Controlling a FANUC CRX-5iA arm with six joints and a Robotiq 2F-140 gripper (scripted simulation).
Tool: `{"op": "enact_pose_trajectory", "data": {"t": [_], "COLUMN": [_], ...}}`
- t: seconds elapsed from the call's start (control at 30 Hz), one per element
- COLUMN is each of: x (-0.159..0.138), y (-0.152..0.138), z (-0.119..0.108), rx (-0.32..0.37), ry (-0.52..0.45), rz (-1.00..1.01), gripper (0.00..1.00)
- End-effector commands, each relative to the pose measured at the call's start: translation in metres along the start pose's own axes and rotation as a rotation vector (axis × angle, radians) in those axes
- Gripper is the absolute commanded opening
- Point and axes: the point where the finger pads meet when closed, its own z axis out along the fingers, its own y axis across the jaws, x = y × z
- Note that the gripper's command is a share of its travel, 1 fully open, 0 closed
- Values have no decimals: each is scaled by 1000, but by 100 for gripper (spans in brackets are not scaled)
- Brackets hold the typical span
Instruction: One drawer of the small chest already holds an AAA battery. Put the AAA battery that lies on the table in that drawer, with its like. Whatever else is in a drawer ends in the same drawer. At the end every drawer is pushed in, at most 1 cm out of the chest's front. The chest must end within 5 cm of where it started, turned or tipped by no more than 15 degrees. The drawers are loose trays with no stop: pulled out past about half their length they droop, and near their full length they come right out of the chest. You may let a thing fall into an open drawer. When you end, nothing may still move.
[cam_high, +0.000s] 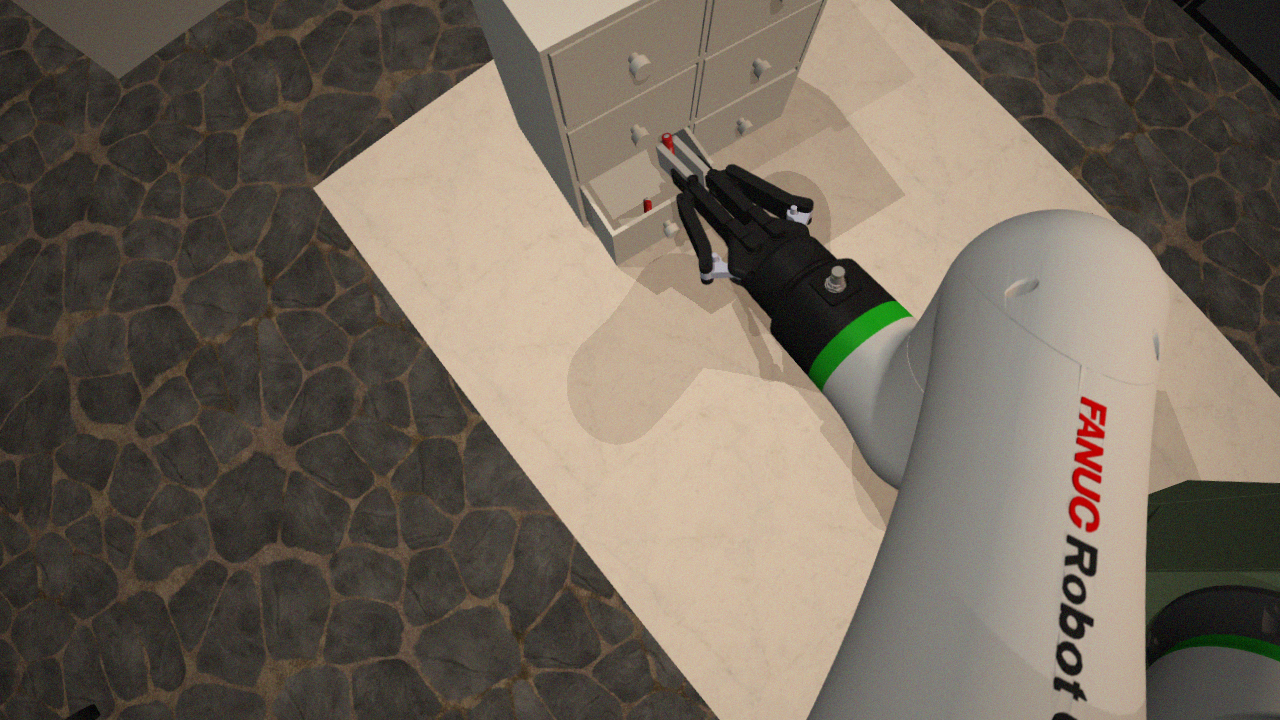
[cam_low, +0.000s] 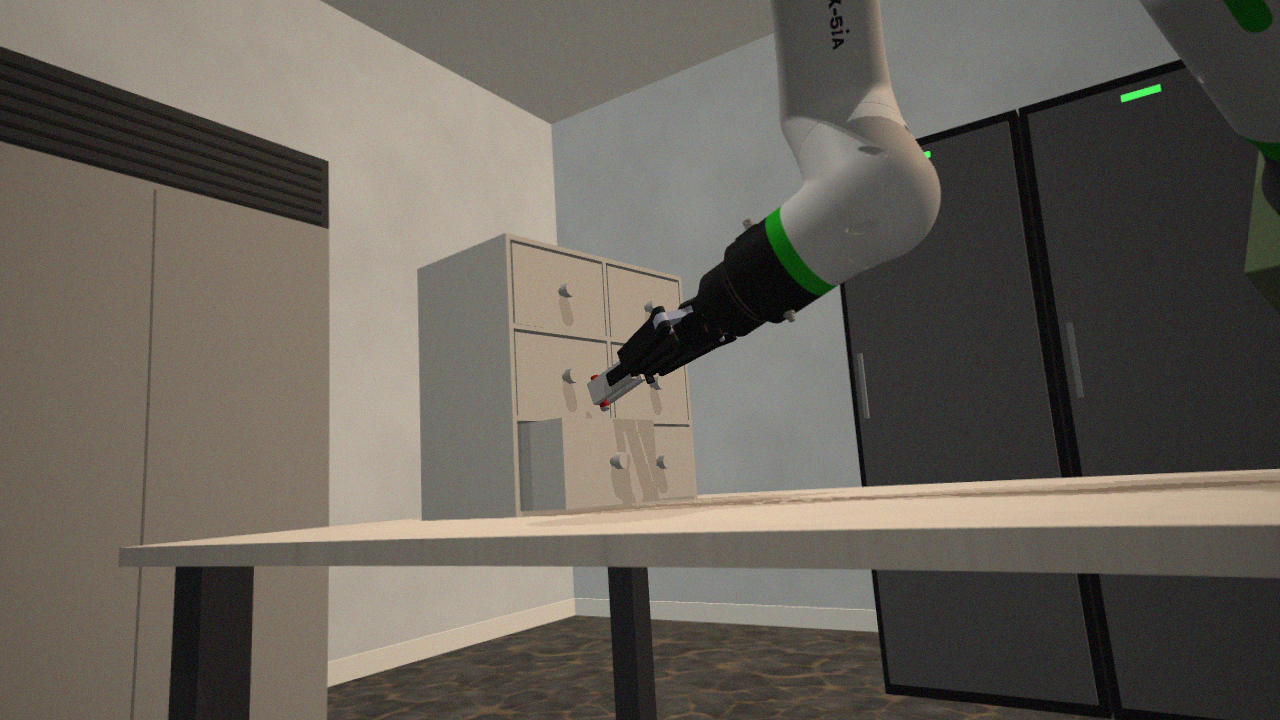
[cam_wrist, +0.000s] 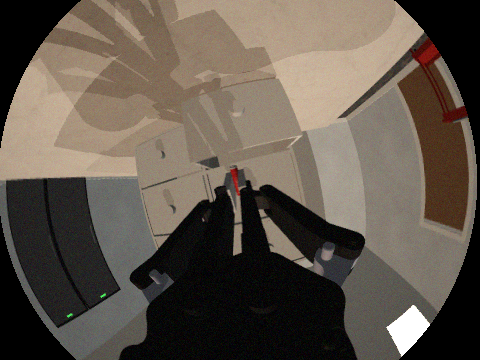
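Note:
The small chest (cam_high: 662, 80) stands at the far end of the table; it also shows in the exterior view (cam_low: 554, 376). Its bottom left drawer (cam_high: 631, 210) is pulled out and holds a small red AAA battery (cam_high: 647, 205). My gripper (cam_high: 677, 158) is shut on a second red AAA battery (cam_high: 666, 140), which sticks out past the fingertips. It hangs above the open drawer's back right part, close to the chest's front. In the exterior view the gripper (cam_low: 608, 386) is at the height of the middle row of drawers. The wrist view shows the red battery (cam_wrist: 234, 182) between the fingers.
The other drawers of the chest are pushed in, each with a small knob. The arm reaches in from the near right over the table. Dark cabinets (cam_low: 1056, 358) stand behind the table on the right.

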Motion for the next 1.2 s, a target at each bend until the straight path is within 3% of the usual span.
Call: {"op": "enact_pose_trajectory", "data": {"t": [0.0, 0.5, 0.53, 1.17], "x": [0, 0, 0, 1], "y": [0, 0, 0, 0], "z": [0, 0, 0, -3], "rx": [0, 0, 0, 0], "ry": [0, 0, 0, 0], "rz": [0, 0, 0, 0], "gripper": [3, 15, 100, 100]}}
